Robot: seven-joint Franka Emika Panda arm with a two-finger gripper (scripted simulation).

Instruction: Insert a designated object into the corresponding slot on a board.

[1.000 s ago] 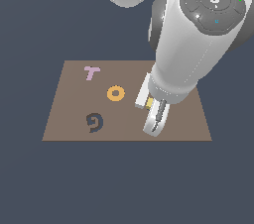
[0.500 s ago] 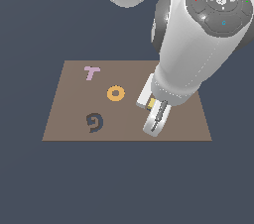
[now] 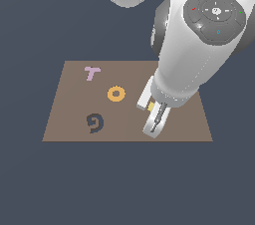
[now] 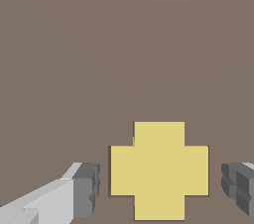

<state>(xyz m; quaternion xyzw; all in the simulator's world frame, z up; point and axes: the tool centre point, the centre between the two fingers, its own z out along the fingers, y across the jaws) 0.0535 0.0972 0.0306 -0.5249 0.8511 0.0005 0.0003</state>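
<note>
The yellow cross (image 4: 159, 170) lies flat on the brown board (image 4: 74, 69), right between the two fingers (image 4: 85, 189) of the claw (image 4: 161, 188), which stands released: a pad sits off each side arm of the piece with a thin gap of board showing, touching neither. In the exterior view only a sliver of the cross (image 3: 151, 105) shows under the wrist. The orange ring (image 3: 116, 93) lies beyond the fingertips, well apart; a pink T (image 3: 91, 73) and dark spiral (image 3: 94, 122) lie farther off
</note>
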